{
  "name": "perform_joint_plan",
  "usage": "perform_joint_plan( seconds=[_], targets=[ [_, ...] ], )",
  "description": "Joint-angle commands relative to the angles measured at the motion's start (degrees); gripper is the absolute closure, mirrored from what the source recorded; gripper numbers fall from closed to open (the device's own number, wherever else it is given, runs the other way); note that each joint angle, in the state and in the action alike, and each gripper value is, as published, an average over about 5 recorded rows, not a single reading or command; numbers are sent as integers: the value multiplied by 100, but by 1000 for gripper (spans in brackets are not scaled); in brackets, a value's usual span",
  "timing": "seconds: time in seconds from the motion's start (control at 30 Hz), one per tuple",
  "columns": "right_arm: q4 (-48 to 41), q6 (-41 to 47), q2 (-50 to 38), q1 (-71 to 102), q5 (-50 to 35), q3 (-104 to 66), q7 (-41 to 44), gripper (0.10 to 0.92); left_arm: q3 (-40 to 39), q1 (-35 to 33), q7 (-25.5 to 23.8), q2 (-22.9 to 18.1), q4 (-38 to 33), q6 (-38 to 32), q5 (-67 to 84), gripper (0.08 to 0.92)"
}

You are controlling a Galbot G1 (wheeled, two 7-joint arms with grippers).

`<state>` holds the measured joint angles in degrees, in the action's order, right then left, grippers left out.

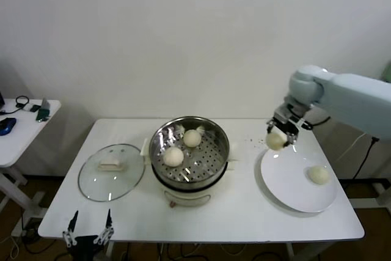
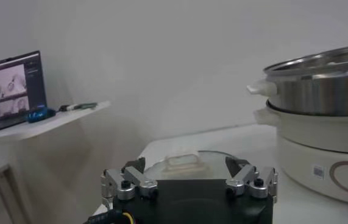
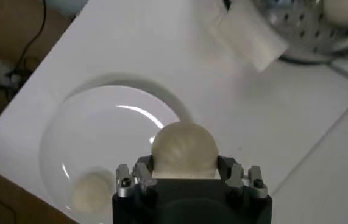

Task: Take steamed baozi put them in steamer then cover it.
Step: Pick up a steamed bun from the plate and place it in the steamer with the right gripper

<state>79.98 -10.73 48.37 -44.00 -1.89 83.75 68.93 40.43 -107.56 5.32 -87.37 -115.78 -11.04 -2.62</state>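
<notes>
R gripper (image 1: 278, 139) is clenched on a baozi (image 1: 275, 141), lifted above the plate (image 1: 287, 184) rim at its 11 o'clock edge. One more baozi (image 1: 318, 174) sits on the plate toward 3 o'clock; two baozi (image 1: 173, 156) lie on the perforated tray in the steamer (image 1: 189, 151) at table centre. Cover (image 1: 111, 171) rests flat at the steamer's 9 o'clock. L gripper (image 1: 88, 229) waits, jaws spread, at the table's 7 o'clock edge. Risk, imo: soft bun squashes or slips mid-carry, or it clips the steamer rim if carried too low.
</notes>
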Motion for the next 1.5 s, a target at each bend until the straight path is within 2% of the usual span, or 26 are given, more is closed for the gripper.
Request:
perform_joint_plan(
  seconds=[0.03, 0.43, 0.67, 1.3, 1.4, 1.5],
  targets=[
    [805, -965, 1166, -1092, 89, 256, 59, 347, -8, -8, -1, 5, 10, -11, 13, 177],
    [-58, -1079, 3000, 133, 583, -479, 65, 347, -18, -36, 0, 49, 66, -52, 50, 177],
    [-634, -1250, 3623, 895, 875, -495, 76, 343, 4, -33, 0, 68, 65, -30, 95, 177],
    [-562, -1262, 3541, 1272, 800, -272, 159, 339, 25, 4, -3, 128, 170, -30, 169, 177],
    [-505, -1234, 3496, 1250, 776, -280, 163, 315, 24, 13, -4, 137, 175, -24, 165, 177],
    [-450, -1216, 3430, 1215, 759, -277, 188, 256, 35, 31, -4, 152, 178, -12, 163, 177]
  ],
)
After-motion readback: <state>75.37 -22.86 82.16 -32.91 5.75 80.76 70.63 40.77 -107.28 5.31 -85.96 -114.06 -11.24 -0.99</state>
